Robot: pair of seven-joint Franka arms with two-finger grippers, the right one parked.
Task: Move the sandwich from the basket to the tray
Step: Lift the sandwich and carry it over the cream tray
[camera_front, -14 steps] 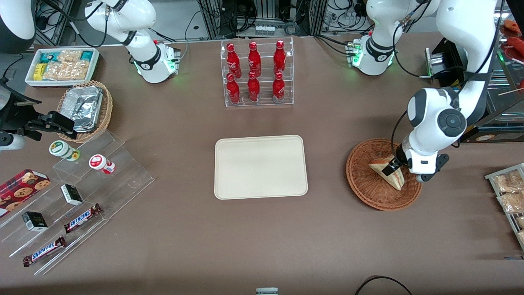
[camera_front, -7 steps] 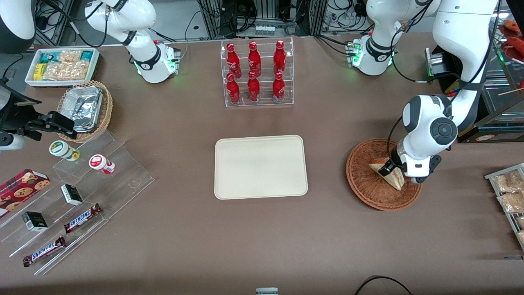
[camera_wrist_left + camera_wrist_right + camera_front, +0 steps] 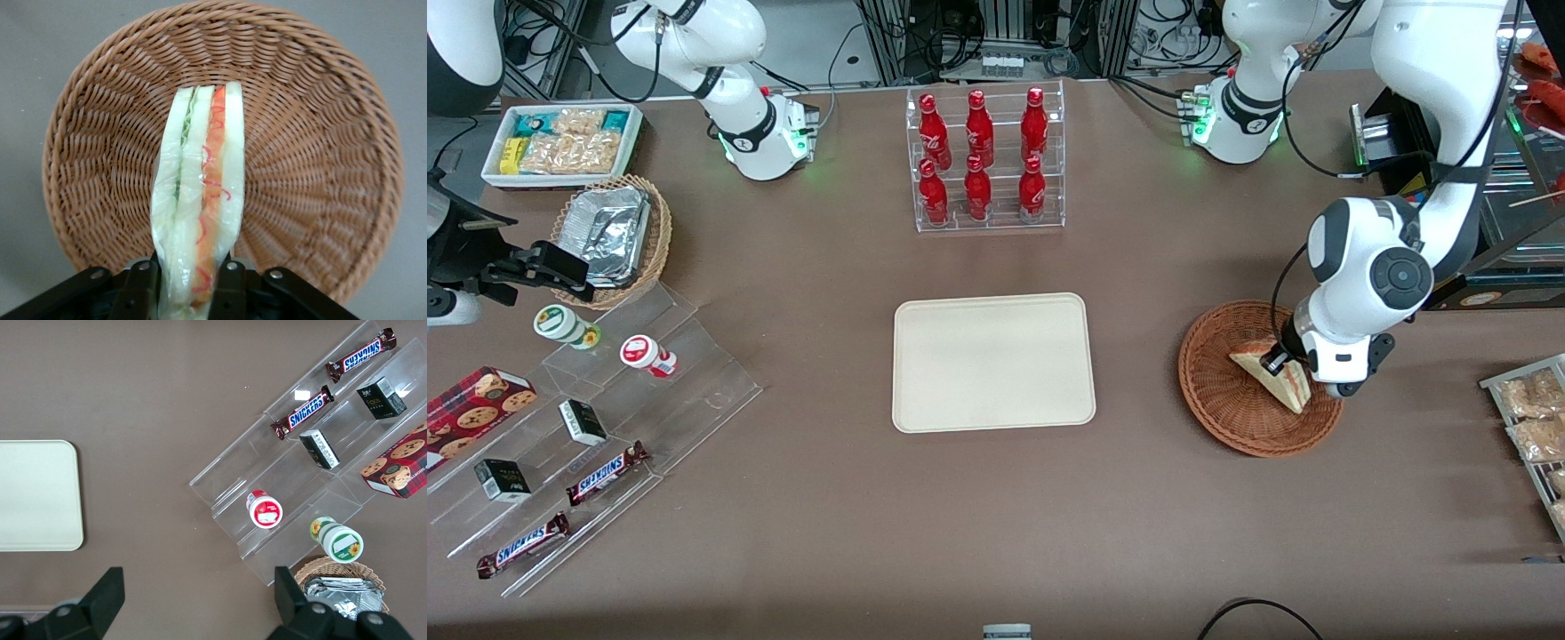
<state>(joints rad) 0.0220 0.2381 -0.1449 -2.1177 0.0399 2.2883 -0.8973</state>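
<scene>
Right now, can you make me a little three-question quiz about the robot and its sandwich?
1. True or false: the sandwich already lies on the tray.
2. What does the pincer squeeze? A) a Snickers bar B) the sandwich C) a red bottle
3. Fill in: the sandwich is over the round woven ____.

Key:
1. False: the sandwich is over the basket.
2. B: the pincer is shut on the sandwich's end.
3. basket

The left arm bends down steeply, its end effector [image 3: 192, 283] clamped on the sandwich [image 3: 197, 200].
</scene>
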